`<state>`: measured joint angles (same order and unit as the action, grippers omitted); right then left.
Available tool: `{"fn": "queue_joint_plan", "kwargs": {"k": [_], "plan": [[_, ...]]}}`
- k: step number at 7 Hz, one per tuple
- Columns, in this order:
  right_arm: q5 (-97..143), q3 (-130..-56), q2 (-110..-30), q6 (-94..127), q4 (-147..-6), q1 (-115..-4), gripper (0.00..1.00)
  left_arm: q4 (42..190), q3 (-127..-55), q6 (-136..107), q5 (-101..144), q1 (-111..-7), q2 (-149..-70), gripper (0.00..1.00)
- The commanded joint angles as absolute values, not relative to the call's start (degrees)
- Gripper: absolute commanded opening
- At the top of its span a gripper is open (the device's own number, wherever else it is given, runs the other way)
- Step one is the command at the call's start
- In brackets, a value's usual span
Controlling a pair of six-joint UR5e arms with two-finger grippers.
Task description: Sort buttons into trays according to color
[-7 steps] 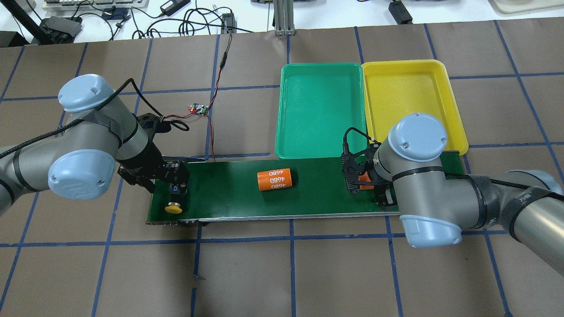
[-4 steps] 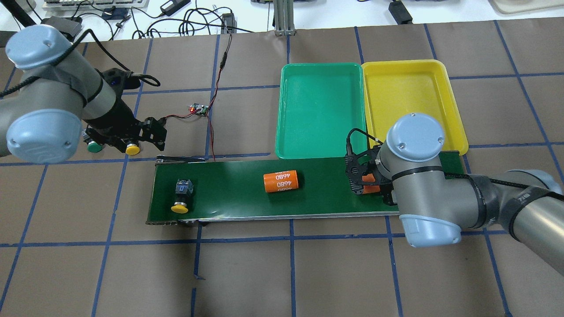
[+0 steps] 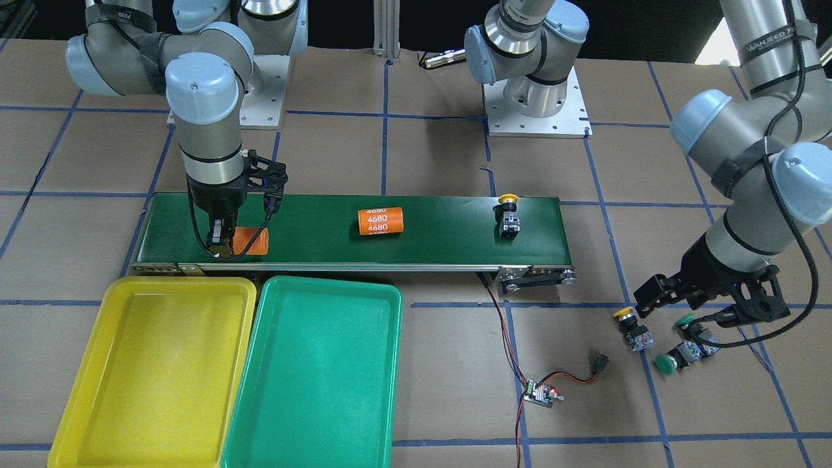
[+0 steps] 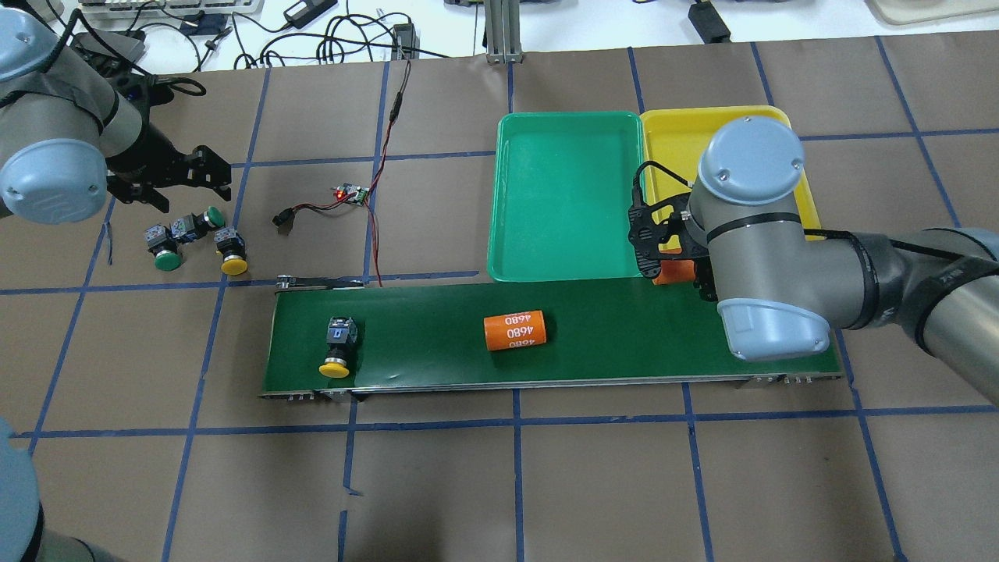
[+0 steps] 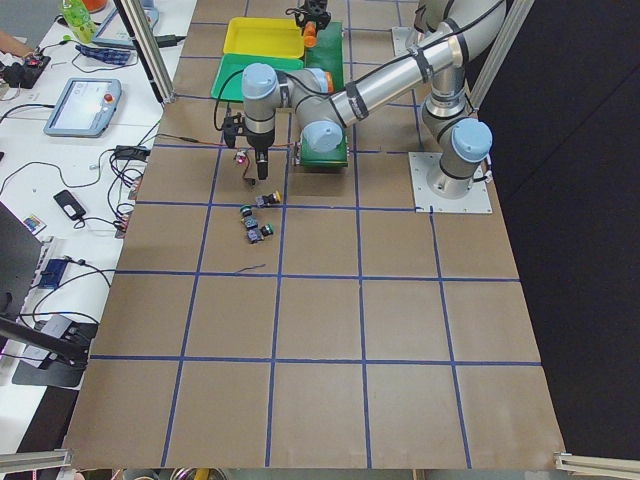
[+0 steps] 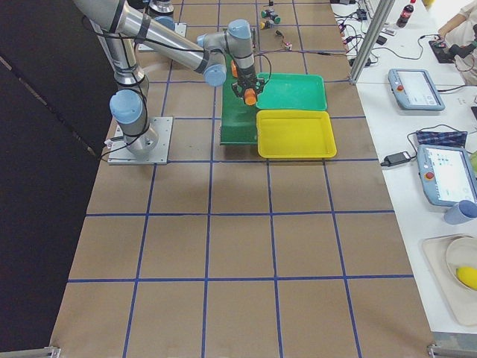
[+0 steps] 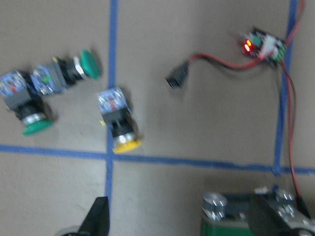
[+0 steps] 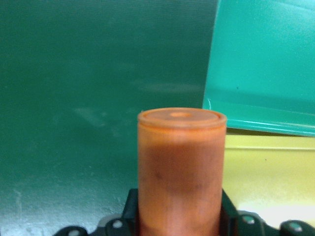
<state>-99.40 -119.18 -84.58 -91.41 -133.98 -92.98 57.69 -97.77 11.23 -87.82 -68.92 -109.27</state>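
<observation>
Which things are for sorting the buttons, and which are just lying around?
For the job:
yellow button on the belt; other yellow button; green button; second green button; yellow tray; green tray.

Not for the job:
loose orange cylinder; held orange cylinder; circuit board with wires.

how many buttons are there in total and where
4. One yellow button lies on the belt. A second yellow button, a green button and another green button sit clustered on the table beyond the belt's end. None looks hidden.
</observation>
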Motion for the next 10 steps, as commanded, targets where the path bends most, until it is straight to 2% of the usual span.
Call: {"fn": "queue_joint_plan", "kwargs": {"k": [1, 3, 4, 7, 8, 9, 10], "plan": [[-99.7, -118.6, -84.5, -92.1, -130.0, -92.3, 0.0, 50.8, -97.9, 10.1, -88.4, -67.3, -116.0, 1.0], [-100.2, -125.8, -89.2, -92.2, -129.1, -91.7, 0.02, 50.4, -98.8, 8.0, -88.2, -67.3, -118.3, 0.98], [-100.3, -127.3, -91.0, -93.3, -129.1, -89.4, 0.04, 50.3, -100.0, 8.3, -88.2, -67.3, -118.4, 0.9], [-99.8, -127.4, -91.1, -107.1, -129.2, -72.7, 0.09, 49.7, -100.3, 7.6, -87.9, -67.3, -120.0, 0.89], [-99.3, -127.3, -91.1, -112.7, -131.8, -67.0, 0.1, 49.8, -100.7, 7.1, -87.9, -67.3, -120.4, 0.5], [-99.2, -127.4, -91.0, -116.6, -133.5, -63.1, 0.1, 49.8, -100.6, 8.2, -87.8, -67.3, -120.4, 0.0], [-97.7, -127.4, -90.3, -119.8, -133.9, -60.4, 0.14, 49.8, -99.9, 8.5, -87.8, -67.3, -120.2, 0.0]]}}
